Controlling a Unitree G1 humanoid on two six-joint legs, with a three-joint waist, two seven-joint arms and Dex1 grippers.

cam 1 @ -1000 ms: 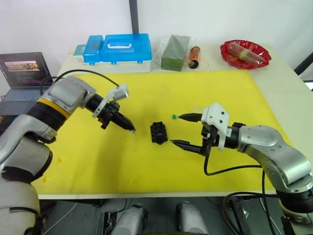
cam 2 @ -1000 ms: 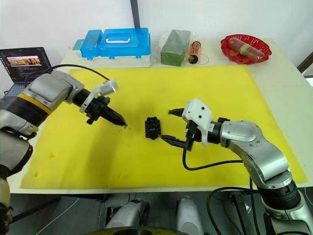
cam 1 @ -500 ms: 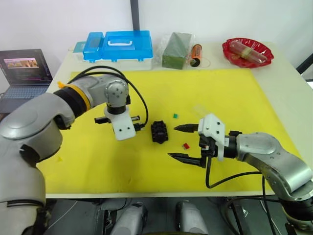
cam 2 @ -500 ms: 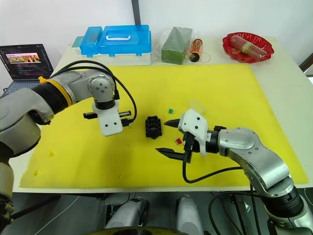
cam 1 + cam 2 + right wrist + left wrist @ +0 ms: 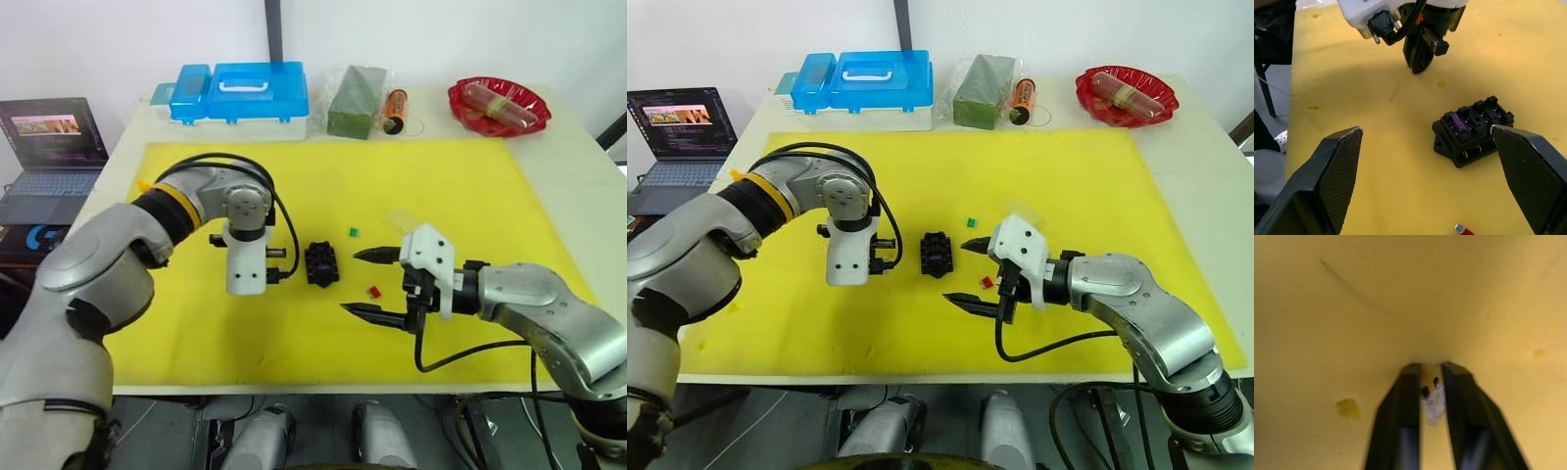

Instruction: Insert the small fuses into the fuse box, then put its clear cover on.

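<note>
Nearest the robot, the right gripper (image 5: 374,284) hangs low over the yellow mat (image 5: 490,186) with its 2 black fingers spread wide, nothing between them. The red fuse (image 5: 373,292) lies on the mat in the gap between those fingers, touching neither. Just beyond the upper finger sits the green fuse (image 5: 352,232). The fuse box (image 5: 319,263) rests on the mat between the 2 arms, and the right wrist view shows a greyish-purple fuse (image 5: 1456,122) already seated in one of its slots. To the box's left, the left gripper (image 5: 1431,391) points down close to the mat; its fingers are slightly open around a small pale chip (image 5: 1434,401), probably the whitish fuse, though it is too blurred to be sure. A clear cover (image 5: 401,219) lies flat on the mat just beyond the right wrist. Along the table's far edge stand a blue case (image 5: 240,93), a green block (image 5: 353,88) and a red dish (image 5: 498,104).
</note>
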